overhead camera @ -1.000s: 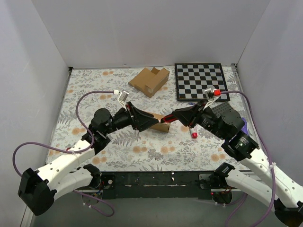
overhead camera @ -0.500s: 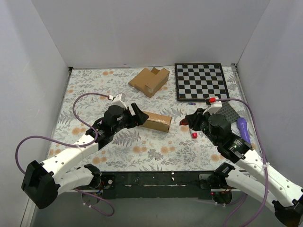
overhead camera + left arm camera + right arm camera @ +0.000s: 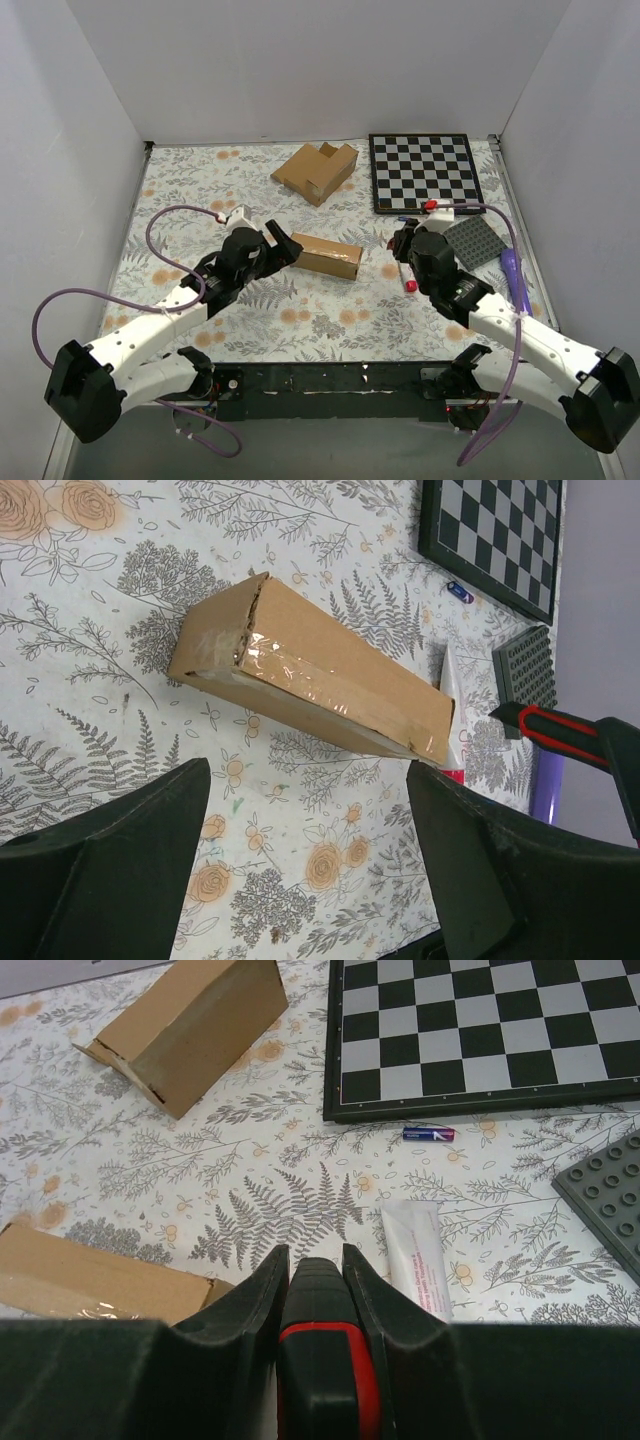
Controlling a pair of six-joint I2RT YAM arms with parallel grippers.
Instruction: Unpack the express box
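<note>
The flowered table (image 3: 250, 190) was the biggest thing there. The express box (image 3: 328, 256) lay flat near the middle of it, between the 2 arms, with its long side running left to right.

I judged the box light and fairly stiff: plain brown card that should hold its shape under a gentle squeeze but dent under a hard one. Clear tape (image 3: 300, 665) ran glossy along the top seam and down over the left end, wrinkled at that corner. That film looked slick, so I thought the bare card of the 2 long side walls the better place to grip, leaving the seam free for cutting.

The left arm (image 3: 150, 335) reached forward and inward from its base, with its wrist angled down toward the box's left end. The left gripper (image 3: 305, 780) stood wide open and empty, its 2 fingers (image 3: 120, 870) short of the carton and not touching it.

The right arm (image 3: 520, 335) was bent in from the other side. The right gripper (image 3: 313, 1260) was closed snugly on a black-and-red cutter (image 3: 320, 1360), which pointed toward the box's right end but hung well apart from it, over a white tube (image 3: 420, 1260) lying on the cloth.
</note>
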